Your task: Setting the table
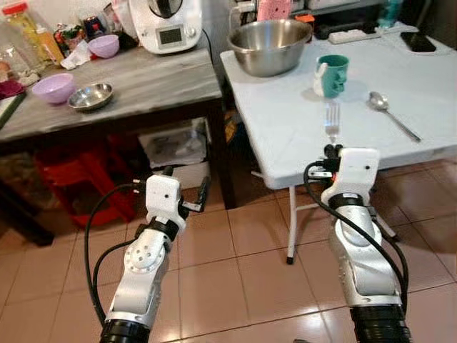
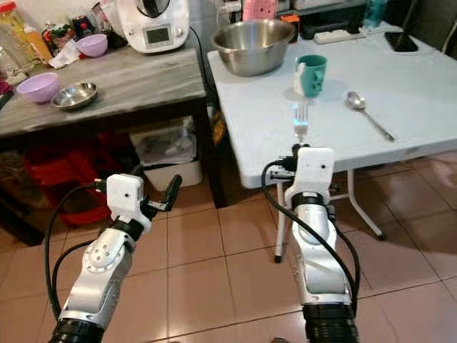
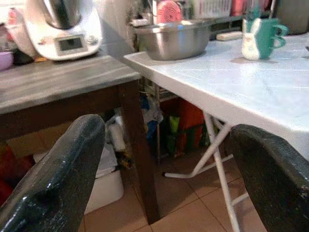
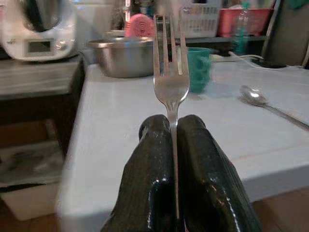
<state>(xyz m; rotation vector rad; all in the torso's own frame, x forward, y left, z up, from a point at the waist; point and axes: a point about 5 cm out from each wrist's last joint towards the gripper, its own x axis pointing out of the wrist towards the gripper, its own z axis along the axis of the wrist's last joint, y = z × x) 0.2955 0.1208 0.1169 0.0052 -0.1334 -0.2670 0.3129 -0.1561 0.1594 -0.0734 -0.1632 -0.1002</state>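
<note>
White and bare along its near edge, the surface (image 1: 285, 136) leaves us room for a place setting. Our right gripper (image 4: 174, 133) is clamped on the fork (image 4: 170, 72), tines forward, just above that edge, likely so it can be laid flat near the spoon (image 1: 389, 113) and green mug (image 1: 331, 75). Our left gripper (image 3: 164, 169) hangs spread and unladen over the floor.
</note>
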